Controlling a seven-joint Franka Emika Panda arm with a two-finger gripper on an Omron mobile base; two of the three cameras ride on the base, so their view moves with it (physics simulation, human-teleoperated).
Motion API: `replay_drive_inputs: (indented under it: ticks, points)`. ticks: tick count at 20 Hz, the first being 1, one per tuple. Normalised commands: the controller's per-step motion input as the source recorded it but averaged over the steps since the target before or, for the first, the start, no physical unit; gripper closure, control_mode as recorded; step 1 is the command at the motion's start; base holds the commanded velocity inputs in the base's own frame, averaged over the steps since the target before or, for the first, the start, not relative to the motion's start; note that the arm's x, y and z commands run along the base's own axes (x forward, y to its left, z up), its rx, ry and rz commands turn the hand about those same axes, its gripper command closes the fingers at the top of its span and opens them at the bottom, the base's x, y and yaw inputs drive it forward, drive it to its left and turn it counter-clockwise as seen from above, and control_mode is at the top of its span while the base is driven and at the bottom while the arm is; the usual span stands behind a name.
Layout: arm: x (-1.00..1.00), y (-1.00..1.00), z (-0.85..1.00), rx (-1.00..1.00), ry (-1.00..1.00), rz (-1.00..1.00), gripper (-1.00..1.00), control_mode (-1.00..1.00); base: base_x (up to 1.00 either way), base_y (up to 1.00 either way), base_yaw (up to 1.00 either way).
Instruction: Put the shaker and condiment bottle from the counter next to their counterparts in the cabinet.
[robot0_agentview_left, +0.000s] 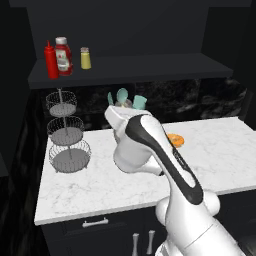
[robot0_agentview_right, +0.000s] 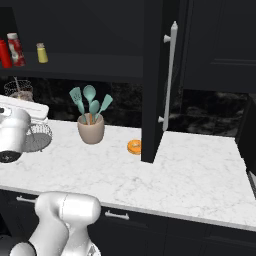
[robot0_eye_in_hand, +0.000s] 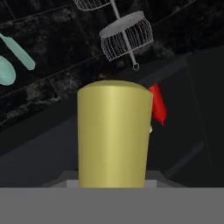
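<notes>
I have the shaker clamped in my gripper, its yellow-olive body standing so close before the hand camera that it blocks the middle of that view; I judge I hold it this way, by the body, so that it can be carried up and set upright on the cabinet shelf; the slim red condiment bottle already stands there, touching or just beside the wider ketchup bottle, with the matching shaker a little apart to the right, which leaves room beside it for mine; my fingertips are hidden behind the shaker, so I cannot see the pads meet it; from the base cameras my own arm covers the hand and what it holds; the shaker's cap I cannot make out; on the counter the wire basket stand, the utensil pot and a small orange ring are not part of the job
</notes>
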Motion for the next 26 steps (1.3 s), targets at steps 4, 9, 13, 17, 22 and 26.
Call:
replay_drive_inputs:
  ticks: [4, 9, 13, 17, 22, 26]
  points:
    - [0.0, -0.27, 0.58, 0.0, 0.06, -0.38, 1.0, -1.0, 0.0, 0.0, 0.0]
    - [0.0, -0.34, 0.62, 0.01, 0.11, -0.32, 1.0, -1.0, 0.0, 0.0, 0.0]
    - [-0.01, -0.28, 0.55, 0.02, 0.16, -0.22, 1.0, -1.0, 0.0, 0.0, 0.0]
    - [-0.01, -0.2, 0.6, 0.03, 0.31, -0.11, 1.0, -1.0, 0.0, 0.0, 0.0]
    - [-0.31, -0.02, 0.55, 0.02, 0.43, -0.06, 1.0, -1.0, 0.0, 0.0, 0.0]
    - [-0.21, 0.59, 0.11, -0.2, 0.19, -0.03, 1.0, -1.0, 0.0, 0.0, 0.0]
